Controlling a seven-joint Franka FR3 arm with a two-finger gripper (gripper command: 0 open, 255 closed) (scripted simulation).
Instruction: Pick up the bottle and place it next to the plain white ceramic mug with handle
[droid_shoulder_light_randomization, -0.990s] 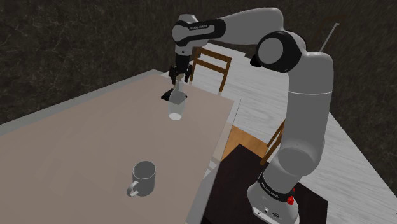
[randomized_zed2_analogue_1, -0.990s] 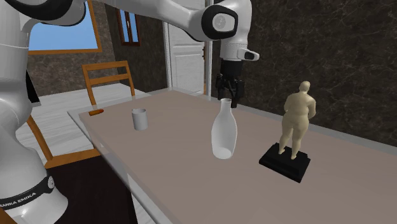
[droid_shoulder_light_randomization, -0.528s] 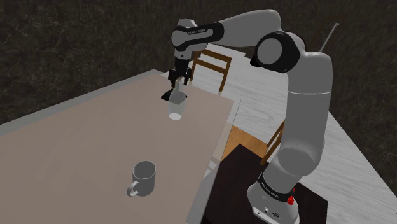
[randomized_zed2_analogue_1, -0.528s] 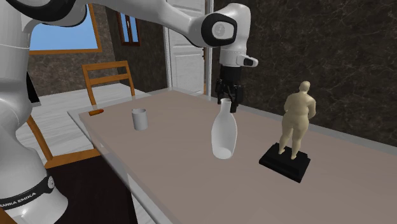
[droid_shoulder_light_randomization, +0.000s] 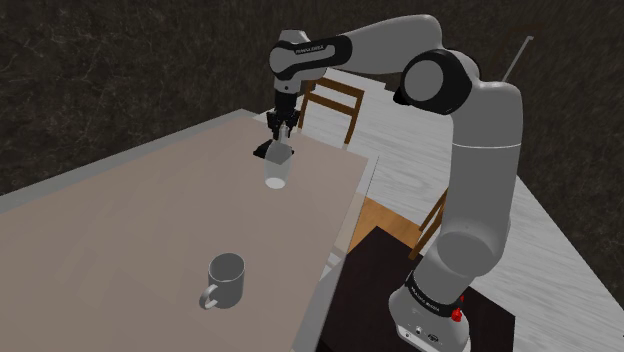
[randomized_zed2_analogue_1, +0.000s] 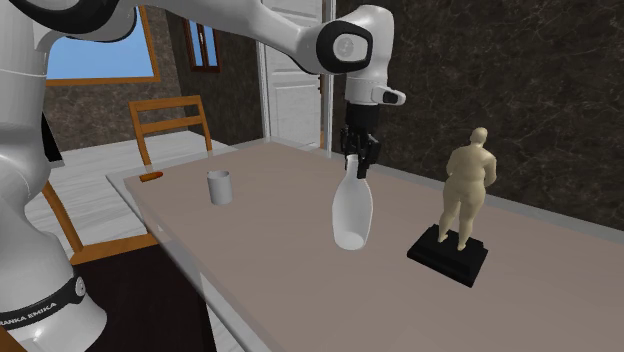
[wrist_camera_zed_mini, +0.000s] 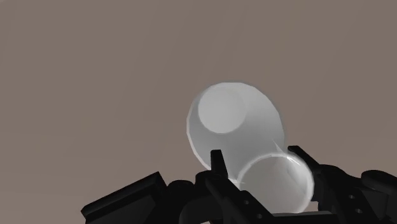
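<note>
White mug (randomized_zed2_analogue_1: 219, 187) stands at the second exterior view's left on the brown table (randomized_zed2_analogue_1: 250, 270), well apart from the pale bottle (randomized_zed2_analogue_1: 351, 212), which is upright mid-table with a tan statuette (randomized_zed2_analogue_1: 466, 190) to its right. Gripper (randomized_zed2_analogue_1: 357, 163) hangs straight above the bottle, whose long axis is vertical; the neck sits between the fingers (wrist_camera_zed_mini: 217, 167), jaws part-open and straddling it, no clamp evident. Judged next: close on the neck, lift, carry left toward the mug.
</note>
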